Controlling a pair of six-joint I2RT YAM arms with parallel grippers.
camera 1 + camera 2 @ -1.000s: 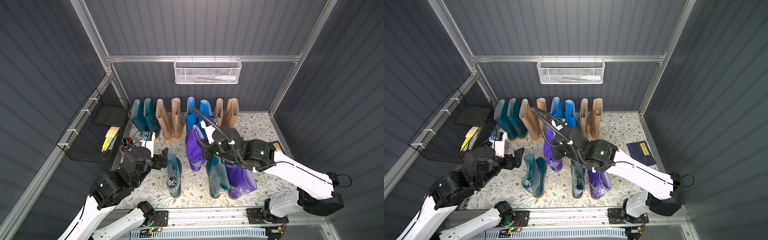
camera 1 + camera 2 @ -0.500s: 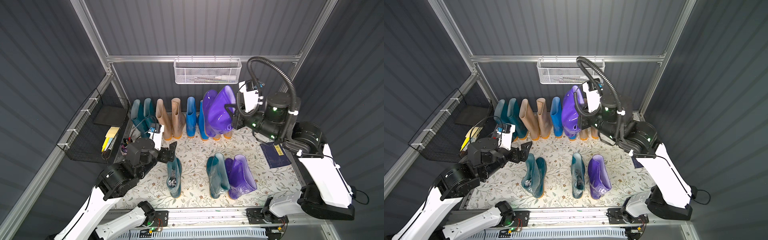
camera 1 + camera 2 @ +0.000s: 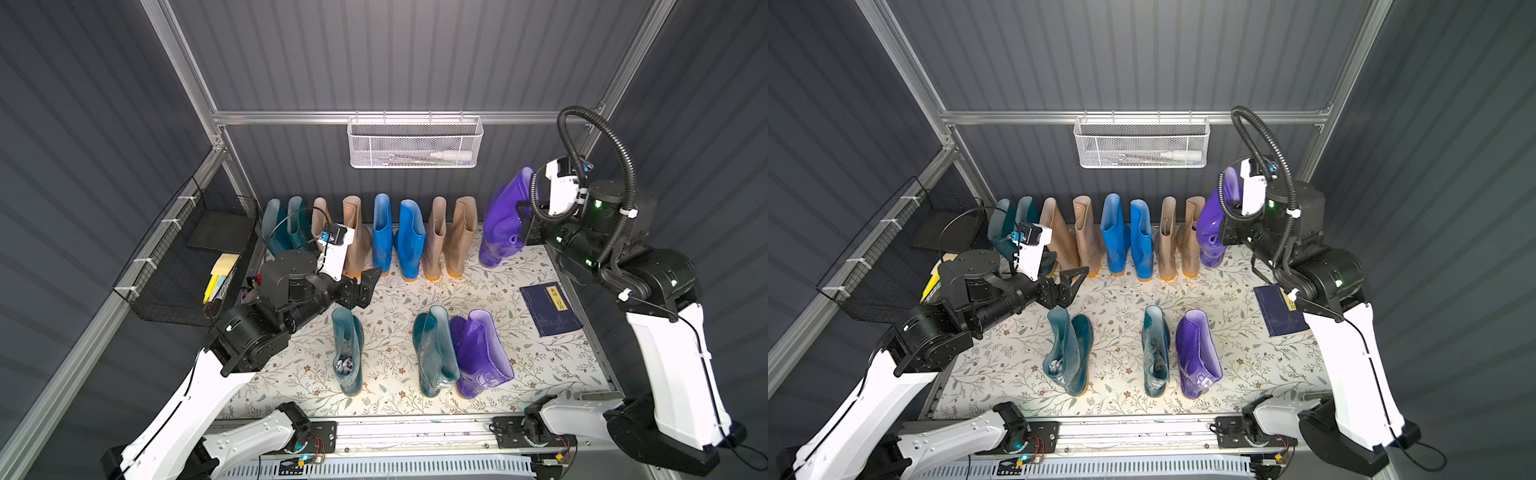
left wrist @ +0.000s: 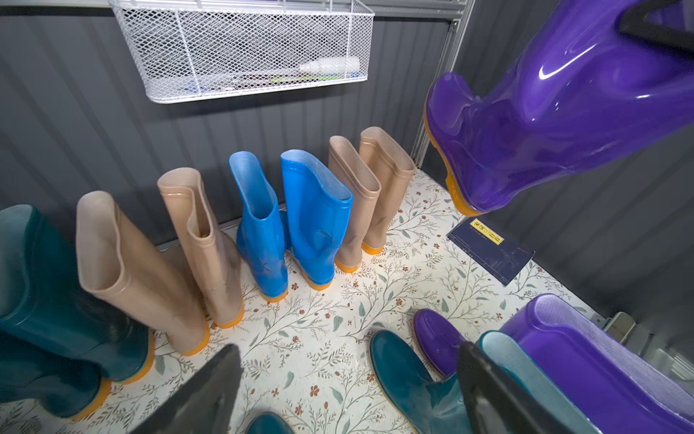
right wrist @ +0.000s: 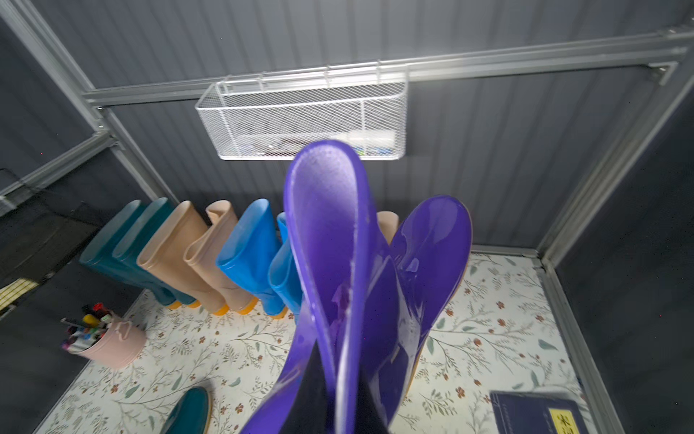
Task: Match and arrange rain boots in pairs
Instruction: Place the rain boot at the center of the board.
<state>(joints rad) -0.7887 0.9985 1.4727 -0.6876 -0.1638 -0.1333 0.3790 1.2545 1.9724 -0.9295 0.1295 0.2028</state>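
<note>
Carried right, the purple boot [image 3: 505, 220] hangs clamped in my right gripper [image 3: 524, 222] beside four finished pairs [image 3: 382, 232]. Empty, my left gripper [image 3: 364, 288] gapes; two teal boots [image 3: 348, 353] and the purple mate [image 3: 478, 353] remain.

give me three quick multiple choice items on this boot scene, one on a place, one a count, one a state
1. The standing glossy purple rubber boot is:
A) beside a dark teal rubber boot
B) alone against the back wall
C) lying on its side

2. Bright blue rubber boots in the back row:
A) one
B) two
C) four

3. The right gripper is:
A) open and empty
B) shut on a lifted purple rubber boot
C) shut on nothing

Answers:
1 A, the two stand side by side in front.
2 B, two stand together mid-row.
3 B, the boot hangs in the air in its grip.
</note>
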